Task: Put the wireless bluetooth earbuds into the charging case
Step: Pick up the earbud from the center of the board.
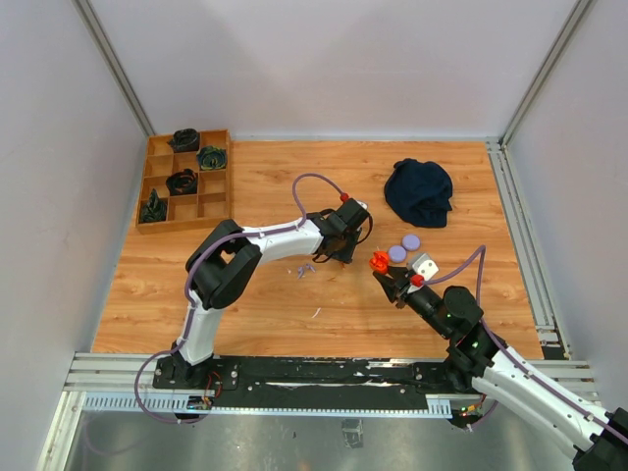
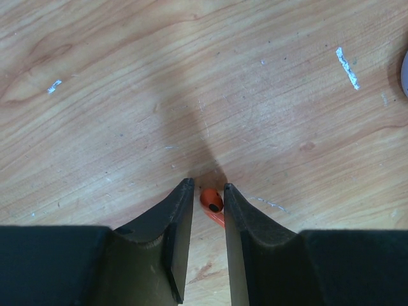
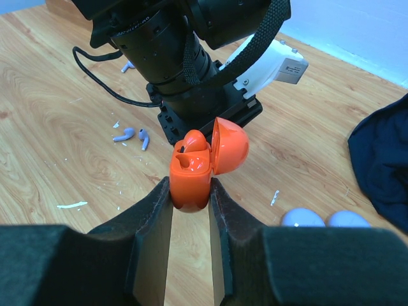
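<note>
Orange earbud [image 2: 211, 201], central on the worktop [image 2: 287, 95], judged light, hard and slick, best pinched across its bulb; left gripper [image 2: 207, 186] nearly closed around it, bite unconfirmed; right gripper [image 3: 190, 189] clamped on the open case [image 3: 191, 164].

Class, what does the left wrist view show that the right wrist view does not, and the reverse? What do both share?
Left wrist only: a small orange earbud on the table, between the fingertips of the left gripper. Right wrist only: the right gripper clamping an open orange case, two lilac earbuds, a dark cloth. Both: the wooden table with white flecks.
</note>
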You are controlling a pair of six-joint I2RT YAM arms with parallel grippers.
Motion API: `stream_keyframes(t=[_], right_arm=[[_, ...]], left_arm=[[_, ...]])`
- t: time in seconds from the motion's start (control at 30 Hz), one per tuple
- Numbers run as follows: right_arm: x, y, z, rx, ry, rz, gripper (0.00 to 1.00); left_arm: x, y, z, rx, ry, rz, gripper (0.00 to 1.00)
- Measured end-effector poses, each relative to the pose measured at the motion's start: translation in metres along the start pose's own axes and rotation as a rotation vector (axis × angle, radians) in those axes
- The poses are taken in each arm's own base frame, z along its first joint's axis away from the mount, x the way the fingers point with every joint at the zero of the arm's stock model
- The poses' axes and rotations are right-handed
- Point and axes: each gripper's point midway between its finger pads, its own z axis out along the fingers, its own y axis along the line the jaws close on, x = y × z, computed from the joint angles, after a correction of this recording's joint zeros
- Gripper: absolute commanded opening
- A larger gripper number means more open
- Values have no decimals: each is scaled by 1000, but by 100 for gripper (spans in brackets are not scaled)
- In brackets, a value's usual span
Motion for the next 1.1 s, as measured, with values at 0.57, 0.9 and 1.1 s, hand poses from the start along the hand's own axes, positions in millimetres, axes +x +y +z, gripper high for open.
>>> stream_keyframes(t=[0.57,0.9,1.1], right_arm=[[0,0,0,0,-1,0,9],[2,0,0,-1,6,0,9],[7,1,2,-5,28,0,9]], left_arm=[[4,1,-3,1,18,3,26],[16,12,-12,-26,27,4,21],[18,24,-32,-58,0,-9,21]])
